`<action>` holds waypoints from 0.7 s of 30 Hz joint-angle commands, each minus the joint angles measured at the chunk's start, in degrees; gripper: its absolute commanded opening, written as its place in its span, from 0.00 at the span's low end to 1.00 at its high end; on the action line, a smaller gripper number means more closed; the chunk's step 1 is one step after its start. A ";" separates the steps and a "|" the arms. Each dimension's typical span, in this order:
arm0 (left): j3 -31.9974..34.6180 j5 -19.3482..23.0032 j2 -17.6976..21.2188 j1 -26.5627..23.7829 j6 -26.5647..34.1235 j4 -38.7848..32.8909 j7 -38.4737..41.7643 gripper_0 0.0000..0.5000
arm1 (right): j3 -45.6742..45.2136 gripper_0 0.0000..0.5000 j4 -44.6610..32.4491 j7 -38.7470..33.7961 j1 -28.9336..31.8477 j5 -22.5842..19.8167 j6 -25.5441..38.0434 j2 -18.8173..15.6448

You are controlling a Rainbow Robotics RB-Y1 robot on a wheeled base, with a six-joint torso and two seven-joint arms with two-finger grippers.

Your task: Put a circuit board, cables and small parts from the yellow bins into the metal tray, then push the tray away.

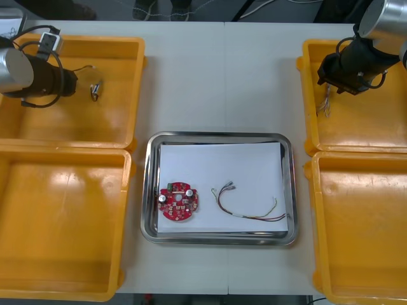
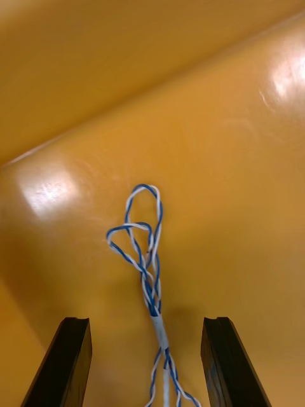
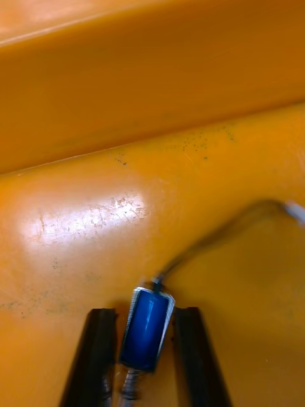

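In the far left yellow bin (image 1: 121, 47), my left gripper (image 1: 89, 88) is closing on a small metal part (image 3: 147, 327), a blue body with a dark wire trailing from it, between the fingers (image 3: 98, 356). In the far right yellow bin (image 1: 381, 127), my right gripper (image 2: 147, 324) is open just above the floor. A twisted blue and white cable (image 2: 149, 267) lies between its fingers (image 2: 229, 359) without touching them. The metal tray (image 1: 219, 238), white inside, holds a round red circuit board (image 1: 179, 202) and a red and yellow cable (image 1: 248, 208).
The two near yellow bins (image 1: 60, 222) (image 1: 362, 222) stand on either side of the tray. Bare light table (image 1: 219, 76) lies beyond the tray's far rim, between the two far bins.
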 commanded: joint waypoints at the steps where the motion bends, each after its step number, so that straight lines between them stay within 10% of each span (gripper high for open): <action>1: -2.95 0.91 0.42 0.62 -1.90 -0.60 -5.36 0.00 | 0.28 1.00 -1.68 1.75 1.28 -0.76 -0.49 0.34; 21: 2.15 2.14 4.37 0.88 10.32 -5.08 -5.53 0.00 | 0.81 1.00 -2.56 3.24 4.27 -2.61 -0.85 0.34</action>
